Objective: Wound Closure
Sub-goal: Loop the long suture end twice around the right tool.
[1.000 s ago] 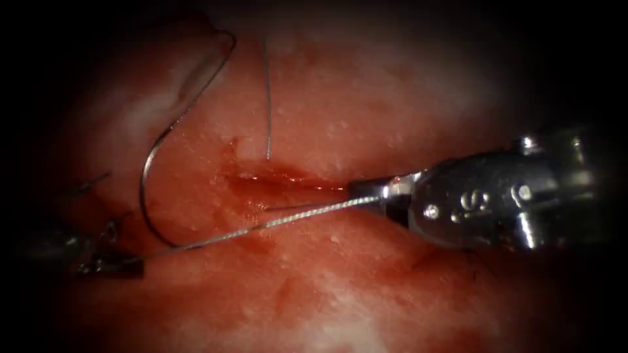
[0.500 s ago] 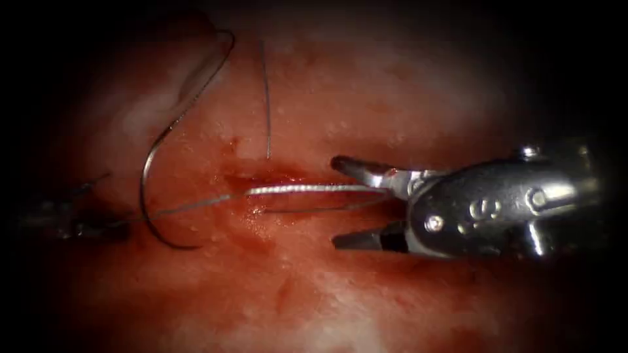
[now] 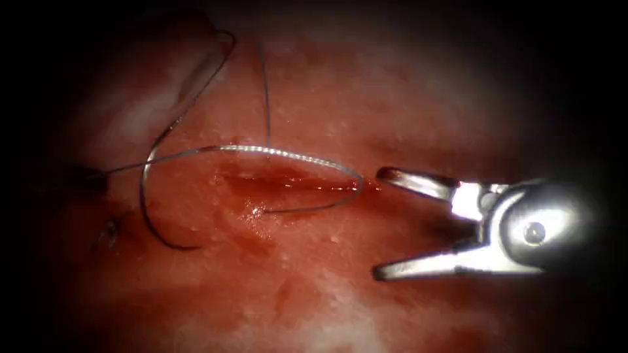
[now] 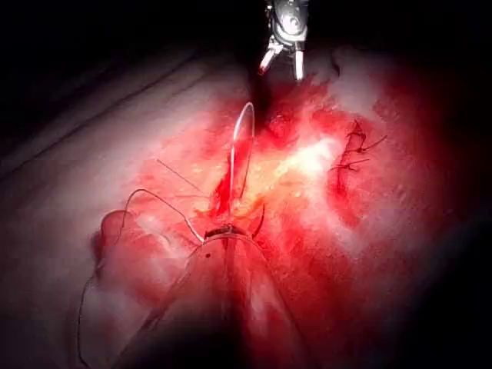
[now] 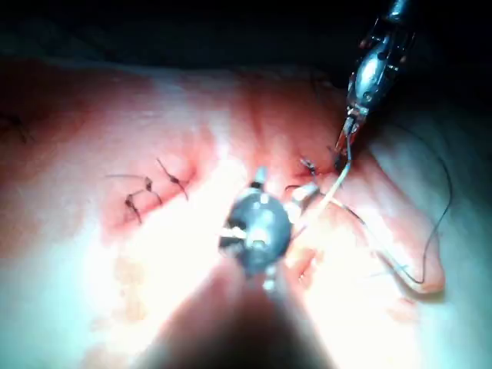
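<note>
Underlying tissue (image 3: 392, 91): you see it wet and red-stained beneath both tools; finished stitches (image 4: 350, 154) sit well apart from the place you are working.
Right end effector (image 3: 379, 223): yours comes in from the right, just beyond the right end of the cut. Its jaws are spread wide and grip nothing. One tip lies near the bend of the thread loop without touching it. From the left wrist view you see the same spread jaws (image 4: 282, 71) past the top of the loop.
Left end effector (image 5: 347, 146): from the right wrist view, its jaws are pressed together on the thread. In the endoscope view the strand runs off to it at the dark left edge.
Cut (image 3: 294, 178): it lies crosswise, with red fluid (image 3: 281, 186) pooled along it.
Thread (image 3: 288, 154): one end comes out of the tissue at the cut's lower lip, bends back at the cut's right end, arches over the cut and runs left. A separate straight strand (image 3: 267, 98) drops to the cut's upper edge.
Needle (image 3: 141, 196): you have a dark curved arc lying loose on the tissue left of the cut, held by neither tool. Whether any of it is in the tissue, you cannot tell.
</note>
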You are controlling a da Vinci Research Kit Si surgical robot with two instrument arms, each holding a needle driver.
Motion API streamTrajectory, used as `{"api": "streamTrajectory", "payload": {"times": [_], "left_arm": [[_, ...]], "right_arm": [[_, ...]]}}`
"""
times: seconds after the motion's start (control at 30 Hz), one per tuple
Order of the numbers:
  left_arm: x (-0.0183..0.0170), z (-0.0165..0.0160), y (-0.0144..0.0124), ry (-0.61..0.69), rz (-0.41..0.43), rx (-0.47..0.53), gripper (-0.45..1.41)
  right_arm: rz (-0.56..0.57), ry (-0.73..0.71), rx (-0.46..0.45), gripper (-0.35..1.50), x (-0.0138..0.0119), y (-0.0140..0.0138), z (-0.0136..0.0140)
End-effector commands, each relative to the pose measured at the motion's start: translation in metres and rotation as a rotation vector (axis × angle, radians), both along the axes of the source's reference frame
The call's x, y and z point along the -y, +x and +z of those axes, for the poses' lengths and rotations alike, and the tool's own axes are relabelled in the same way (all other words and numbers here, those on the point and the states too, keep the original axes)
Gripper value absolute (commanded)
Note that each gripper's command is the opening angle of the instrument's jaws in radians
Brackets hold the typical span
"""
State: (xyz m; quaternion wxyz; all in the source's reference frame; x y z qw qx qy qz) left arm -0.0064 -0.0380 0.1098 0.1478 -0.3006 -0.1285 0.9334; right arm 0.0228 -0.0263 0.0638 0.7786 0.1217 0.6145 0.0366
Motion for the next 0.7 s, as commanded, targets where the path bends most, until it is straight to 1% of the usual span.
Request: {"api": "streamTrajectory", "payload": {"times": [0.03, 0.07, 0.1, 0.13, 0.17, 0.2, 0.3, 0.4, 0.5, 0.6, 0.7], "left_arm": [[0.0000, 0.0006, -0.0007, -0.005, -0.004, 0.003, -0.45], [-0.0001, 0.0005, -0.0008, -0.008, -0.005, 0.003, -0.45], [-0.0001, 0.0005, -0.0009, -0.011, -0.004, 0.001, -0.45], [-0.0002, 0.0005, -0.0010, -0.013, -0.011, -0.002, -0.45], [-0.0004, 0.0005, -0.0012, -0.011, -0.019, 0.004, -0.45], [-0.0005, 0.0005, -0.0014, -0.005, -0.025, 0.016, -0.45], [-0.0012, 0.0006, -0.0018, 0.025, -0.029, 0.056, -0.45], [-0.0019, 0.0010, -0.0025, 0.029, -0.052, 0.059, -0.45], [-0.0023, 0.0015, -0.0033, 0.024, -0.065, 0.061, -0.45], [-0.0027, 0.0020, -0.0042, 0.023, -0.074, 0.060, -0.45], [-0.0031, 0.0027, -0.0052, 0.018, -0.084, 0.056, -0.45]], "right_arm": [[0.023, 0.010, -0.020, 1.15, -0.0014, -0.0009, 0.0010], [0.050, 0.018, -0.023, 1.03, -0.0026, -0.0015, 0.0013], [0.061, 0.023, -0.021, 0.74, -0.0034, -0.0019, 0.0017], [0.065, 0.029, -0.018, 0.36, -0.0042, -0.0023, 0.0022], [0.084, 0.032, -0.001, -0.18, -0.0052, -0.0026, 0.0030], [0.102, 0.029, 0.016, -0.35, -0.0059, -0.0028, 0.0037], [0.148, 0.012, 0.056, -0.35, -0.0075, -0.0026, 0.0068], [0.162, -0.008, 0.078, -0.35, -0.0079, -0.0017, 0.0101], [0.158, -0.027, 0.096, -0.35, -0.0072, -0.0003, 0.0134], [0.139, -0.007, 0.106, -0.35, -0.0058, 0.0014, 0.0163], [0.123, 0.030, 0.110, -0.35, -0.0042, 0.0030, 0.0181]]}}
